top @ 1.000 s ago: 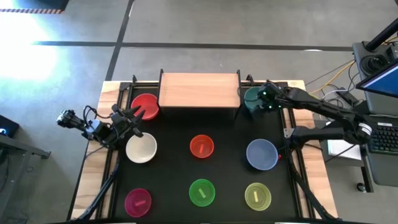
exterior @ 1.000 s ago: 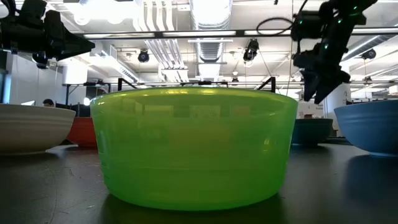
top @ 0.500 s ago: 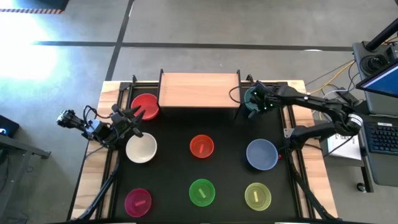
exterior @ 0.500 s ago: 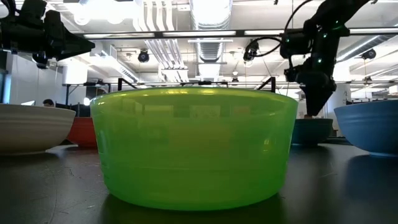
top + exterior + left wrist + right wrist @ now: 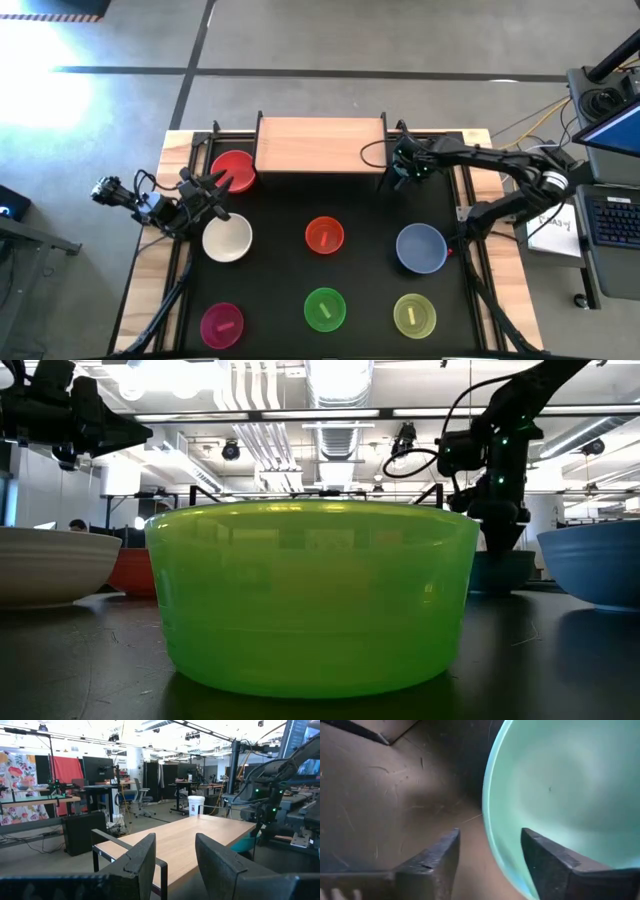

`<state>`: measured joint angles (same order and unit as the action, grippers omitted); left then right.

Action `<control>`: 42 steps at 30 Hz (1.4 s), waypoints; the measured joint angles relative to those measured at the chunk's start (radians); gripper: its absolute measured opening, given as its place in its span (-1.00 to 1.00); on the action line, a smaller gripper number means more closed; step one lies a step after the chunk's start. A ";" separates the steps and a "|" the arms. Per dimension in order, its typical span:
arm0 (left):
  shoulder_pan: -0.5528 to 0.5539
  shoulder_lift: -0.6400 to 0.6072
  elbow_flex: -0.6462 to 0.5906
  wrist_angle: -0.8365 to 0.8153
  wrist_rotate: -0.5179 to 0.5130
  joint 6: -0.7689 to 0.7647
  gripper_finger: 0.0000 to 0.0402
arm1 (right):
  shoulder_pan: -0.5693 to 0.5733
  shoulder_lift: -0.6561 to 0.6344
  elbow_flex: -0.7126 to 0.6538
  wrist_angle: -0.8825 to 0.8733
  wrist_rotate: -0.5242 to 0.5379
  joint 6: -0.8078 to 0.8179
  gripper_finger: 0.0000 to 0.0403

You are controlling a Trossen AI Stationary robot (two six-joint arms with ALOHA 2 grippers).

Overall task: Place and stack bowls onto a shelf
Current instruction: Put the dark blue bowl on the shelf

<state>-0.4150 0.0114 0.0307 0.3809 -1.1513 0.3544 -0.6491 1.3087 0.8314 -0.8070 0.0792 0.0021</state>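
The teal bowl (image 5: 560, 785) sits on the black mat just right of the light-wood shelf (image 5: 320, 145); in the high view my right gripper (image 5: 402, 168) covers most of it. This gripper (image 5: 490, 860) is open and points down, with one finger outside the bowl's left rim (image 5: 487, 820) and one inside, apart from it. In the low view it reaches down (image 5: 497, 538) to the teal bowl (image 5: 510, 572). My left gripper (image 5: 215, 190) waits open above the mat between the red bowl (image 5: 233, 170) and the white bowl (image 5: 227, 238).
On the mat stand the orange-red bowl (image 5: 324, 236), blue-grey bowl (image 5: 421, 247), magenta bowl (image 5: 222, 323), green bowl (image 5: 324, 308) and yellow-green bowl (image 5: 414, 315). The shelf's board (image 5: 200, 835) carries nothing. A desk with a keyboard lies beyond the table's right edge.
My right gripper has moved toward the table's left and down, from above the teal bowl's right part to its left rim next to the shelf, and its fingers now straddle that rim. The bowls have stayed in place.
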 joint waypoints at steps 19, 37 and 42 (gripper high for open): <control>0.000 0.000 0.000 0.000 0.000 0.000 -0.39 | -0.011 -0.025 0.000 0.003 0.113 -0.021 -0.96; 0.000 0.000 0.000 0.000 0.000 0.000 -0.39 | -0.010 -0.179 0.229 -0.057 0.195 0.014 -0.96; 0.000 0.000 0.000 0.000 0.000 0.000 -0.39 | -0.008 -0.179 0.369 -0.053 0.238 -0.010 -0.96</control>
<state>-0.4152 0.0113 0.0307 0.3809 -1.1515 0.3542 -0.6571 1.1293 1.2001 -0.8598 0.3174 -0.0078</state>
